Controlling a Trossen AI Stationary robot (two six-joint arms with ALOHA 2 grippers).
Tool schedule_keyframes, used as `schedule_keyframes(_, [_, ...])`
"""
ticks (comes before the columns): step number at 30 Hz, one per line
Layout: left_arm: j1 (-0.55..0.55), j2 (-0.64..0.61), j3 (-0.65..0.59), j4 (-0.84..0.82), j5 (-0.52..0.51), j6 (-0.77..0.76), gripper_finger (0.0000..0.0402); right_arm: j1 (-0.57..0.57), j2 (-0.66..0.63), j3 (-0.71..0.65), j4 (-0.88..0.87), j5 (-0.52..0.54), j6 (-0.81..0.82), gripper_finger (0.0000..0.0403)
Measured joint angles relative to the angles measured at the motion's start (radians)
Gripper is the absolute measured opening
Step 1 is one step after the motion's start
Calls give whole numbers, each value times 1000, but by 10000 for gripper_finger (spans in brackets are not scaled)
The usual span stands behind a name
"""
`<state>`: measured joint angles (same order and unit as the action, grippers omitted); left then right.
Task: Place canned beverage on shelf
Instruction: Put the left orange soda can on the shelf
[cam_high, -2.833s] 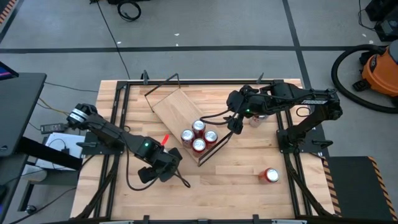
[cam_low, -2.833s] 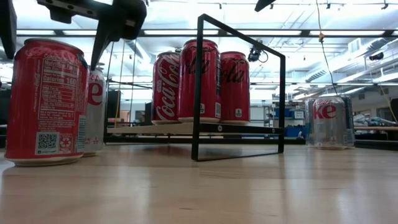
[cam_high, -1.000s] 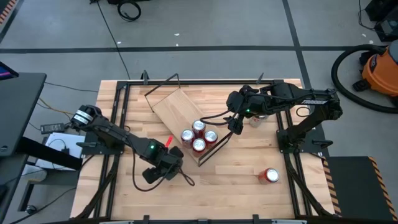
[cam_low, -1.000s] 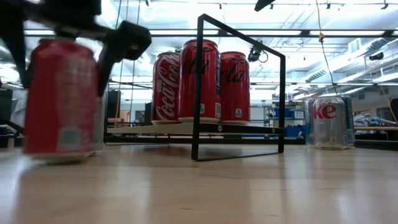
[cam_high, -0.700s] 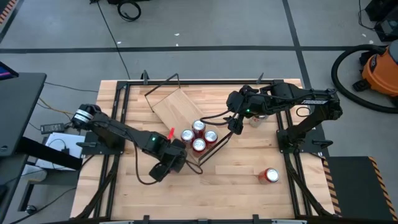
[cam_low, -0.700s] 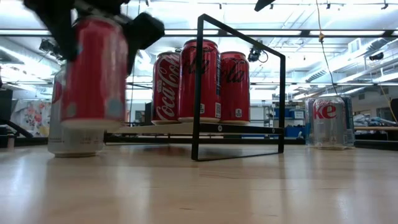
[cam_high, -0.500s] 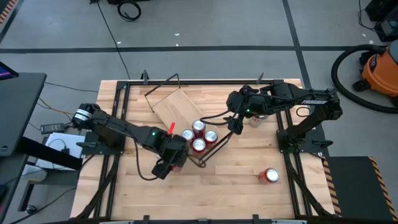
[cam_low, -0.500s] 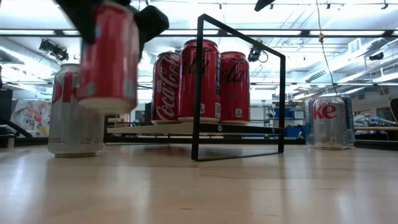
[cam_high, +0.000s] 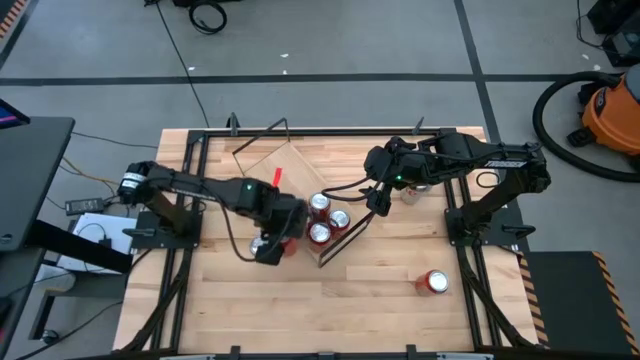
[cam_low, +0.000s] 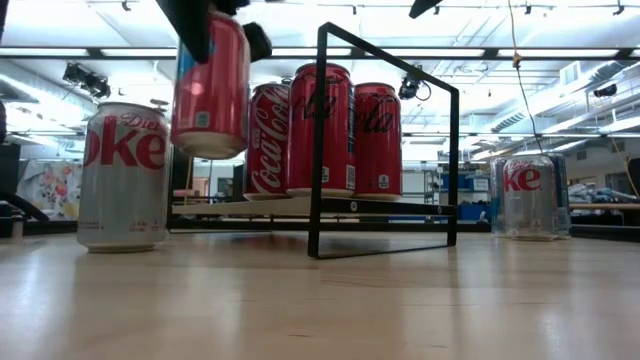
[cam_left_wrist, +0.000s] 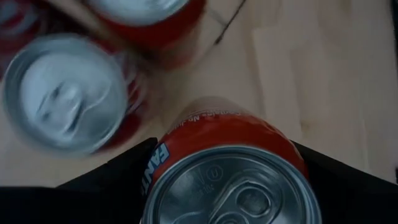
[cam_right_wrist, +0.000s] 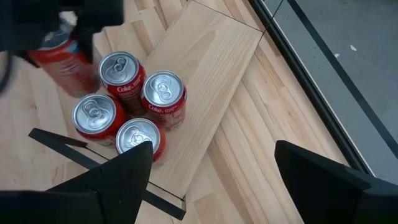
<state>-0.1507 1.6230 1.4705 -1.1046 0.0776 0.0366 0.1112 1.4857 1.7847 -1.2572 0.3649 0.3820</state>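
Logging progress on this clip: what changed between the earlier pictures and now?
The left gripper closed on the red can standing at the table's front left, lifted it clear and carried it toward the shelf; it now hangs in the air beside the four red cans there. The right gripper, open, stayed beside the shelf; both silver cans and the red can at front right did not move.

Red can (cam_low: 210, 85) airborne beside shelf (cam_low: 300, 206)
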Motion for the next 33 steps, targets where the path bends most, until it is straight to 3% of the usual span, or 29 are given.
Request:
schedule_keyframes(18, [150,-1,11,-140,7,-49,322,0,0,0,0,0,0,348])
schedule_keyframes(33, [274,-1,11,-148,-22,-75,322,0,0,0,0,0,1,348])
